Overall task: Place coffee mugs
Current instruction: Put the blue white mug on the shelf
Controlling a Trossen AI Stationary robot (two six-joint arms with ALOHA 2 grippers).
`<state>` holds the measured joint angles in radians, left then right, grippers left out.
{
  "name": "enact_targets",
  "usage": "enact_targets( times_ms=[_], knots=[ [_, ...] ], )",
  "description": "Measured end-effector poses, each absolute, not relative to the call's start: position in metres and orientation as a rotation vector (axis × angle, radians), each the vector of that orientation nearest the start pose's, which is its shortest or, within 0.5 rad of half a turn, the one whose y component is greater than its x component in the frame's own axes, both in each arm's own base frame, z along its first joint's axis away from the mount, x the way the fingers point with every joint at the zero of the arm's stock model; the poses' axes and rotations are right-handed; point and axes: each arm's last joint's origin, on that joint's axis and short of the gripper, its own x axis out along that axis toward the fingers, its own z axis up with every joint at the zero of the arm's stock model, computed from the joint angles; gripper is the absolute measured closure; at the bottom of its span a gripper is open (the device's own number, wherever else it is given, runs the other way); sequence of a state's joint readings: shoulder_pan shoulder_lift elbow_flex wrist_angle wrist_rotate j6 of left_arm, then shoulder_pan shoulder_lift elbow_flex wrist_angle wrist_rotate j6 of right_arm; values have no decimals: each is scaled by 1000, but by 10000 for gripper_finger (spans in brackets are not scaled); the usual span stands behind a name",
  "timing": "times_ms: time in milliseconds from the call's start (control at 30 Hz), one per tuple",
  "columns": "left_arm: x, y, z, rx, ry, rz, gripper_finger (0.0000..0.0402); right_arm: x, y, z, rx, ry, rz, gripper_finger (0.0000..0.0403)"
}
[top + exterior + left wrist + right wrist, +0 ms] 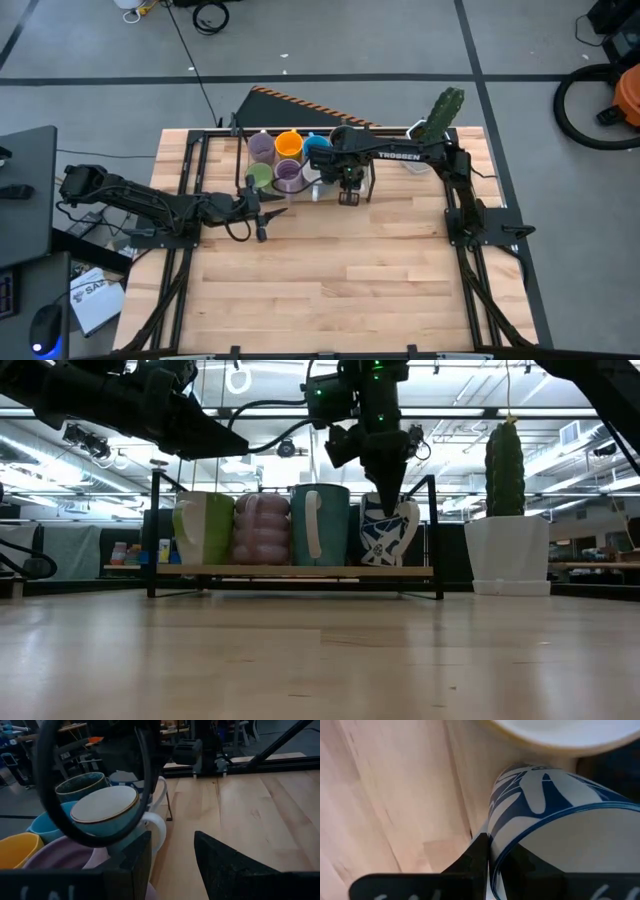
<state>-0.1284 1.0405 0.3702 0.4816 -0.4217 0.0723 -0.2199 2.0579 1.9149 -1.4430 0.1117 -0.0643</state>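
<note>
A low black-framed shelf (290, 571) at the table's far side carries several mugs: green (203, 527), purple (262, 528) and blue (320, 523) in the low view. From above, orange (289, 143) and a second purple (262, 147) show behind them. My right gripper (385, 495) stands over the shelf's right end, shut on a white mug with blue pattern (388, 532). My left gripper (172, 845) is open and touches nothing; it hovers just in front of the shelf's left end (265, 212). A white-lined mug (105, 806) lies ahead of it. My right gripper holds the patterned mug by its rim (496, 851), pinched with one finger inside the mug and one outside. The fingers come from above, pointing down. The mug hangs slightly tilted with its base at the shelf board; whether it rests there I cannot tell.
A large white pot with a green cactus (505, 540) stands right of the shelf, near the table's far right corner (440, 115). Bare wooden tabletop (340, 270) spreads in front of the shelf. Black frame rails (185, 200) run along both table sides.
</note>
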Motion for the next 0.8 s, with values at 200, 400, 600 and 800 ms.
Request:
enact_targets(
  times_ms=[200,400,600,800],
  knots=[
    [208,-15,208,123,192,286,246,383,-91,265,28,1586,-206,326],
    [208,-15,208,123,192,286,246,380,-97,271,52,1557,-236,269],
    [208,-15,209,117,190,287,246,376,-101,280,79,1514,-264,226],
    [208,-15,209,112,182,287,246,370,-92,304,75,1463,-275,207]
  ],
)
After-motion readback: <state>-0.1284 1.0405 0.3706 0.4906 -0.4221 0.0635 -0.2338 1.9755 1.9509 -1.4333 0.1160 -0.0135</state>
